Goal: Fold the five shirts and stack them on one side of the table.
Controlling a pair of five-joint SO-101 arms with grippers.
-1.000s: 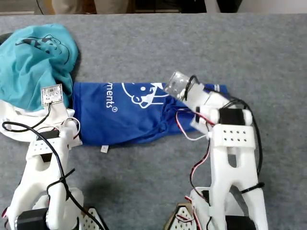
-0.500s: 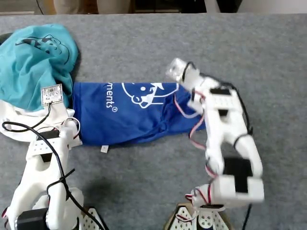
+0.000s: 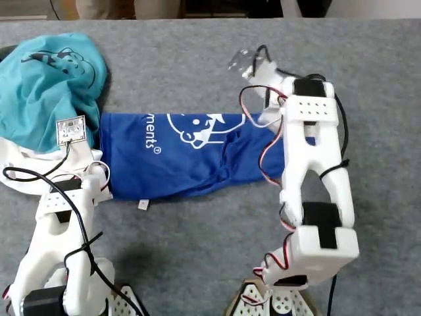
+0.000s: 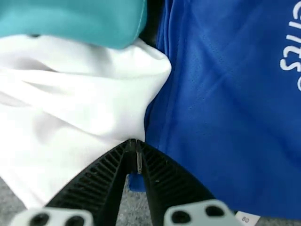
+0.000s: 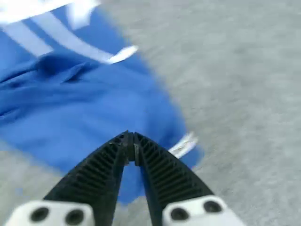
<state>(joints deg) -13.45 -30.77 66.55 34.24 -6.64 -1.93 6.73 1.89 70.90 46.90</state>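
Observation:
A blue shirt with white print lies spread across the middle of the grey table. At the left a teal shirt is heaped on a white shirt. My left gripper is shut, its tips at the seam where the white shirt meets the blue shirt. My right gripper is shut with nothing in it, above the edge of the blue shirt. The right arm stretches over the shirt's right end.
Bare grey table lies beyond the blue shirt's edge and along the far and right sides. The left arm stands at the near left, and both arm bases sit at the near edge.
The right arm has swung away from me, its wrist going from over the blue shirt's middle to past its far edge. The left arm and the shirts have kept still.

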